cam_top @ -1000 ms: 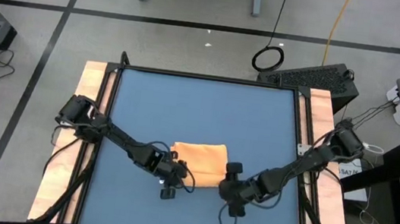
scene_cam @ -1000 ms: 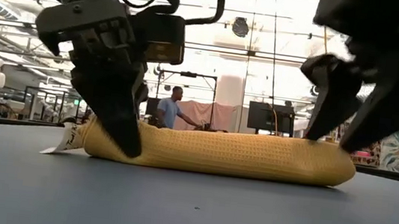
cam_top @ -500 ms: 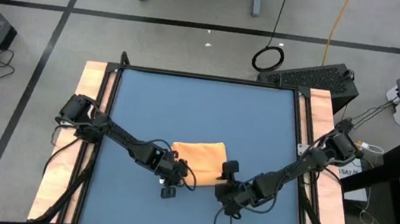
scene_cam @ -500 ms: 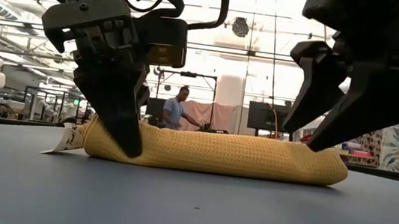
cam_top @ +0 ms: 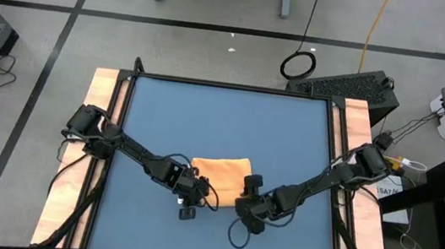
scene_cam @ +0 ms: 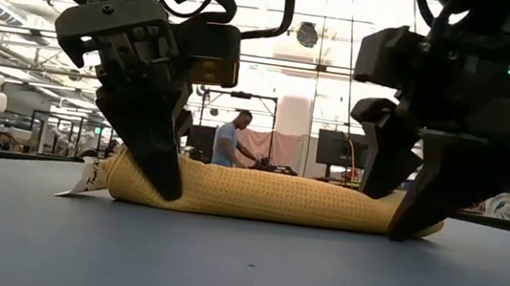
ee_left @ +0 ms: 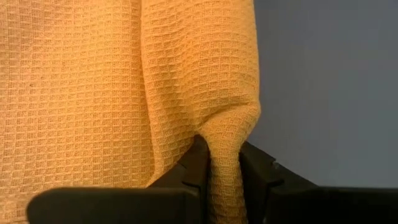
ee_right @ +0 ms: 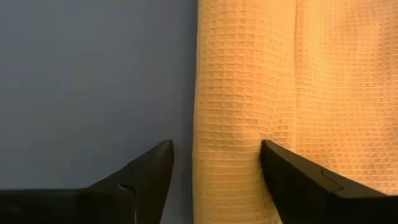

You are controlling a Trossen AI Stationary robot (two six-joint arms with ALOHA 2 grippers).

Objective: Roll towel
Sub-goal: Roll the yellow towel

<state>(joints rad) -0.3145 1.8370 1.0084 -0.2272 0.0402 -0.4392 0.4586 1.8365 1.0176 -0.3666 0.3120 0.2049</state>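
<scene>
The blue table (cam_top: 222, 124) carries the towel (cam_top: 223, 176), a folded orange-yellow bundle lying near its front middle. The left gripper (cam_top: 191, 190) sits at the towel's left end – its fingers pinch a ridge of cloth between them. The right gripper (cam_top: 245, 202) sits at the right end, jaws spread wide – one finger (ee_right: 298, 180) rests on the roll's edge, nothing clamped.

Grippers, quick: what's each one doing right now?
Left gripper: shut on the orange-yellow waffle-weave towel.
Right gripper: open, straddling the towel's rolled edge.
</scene>
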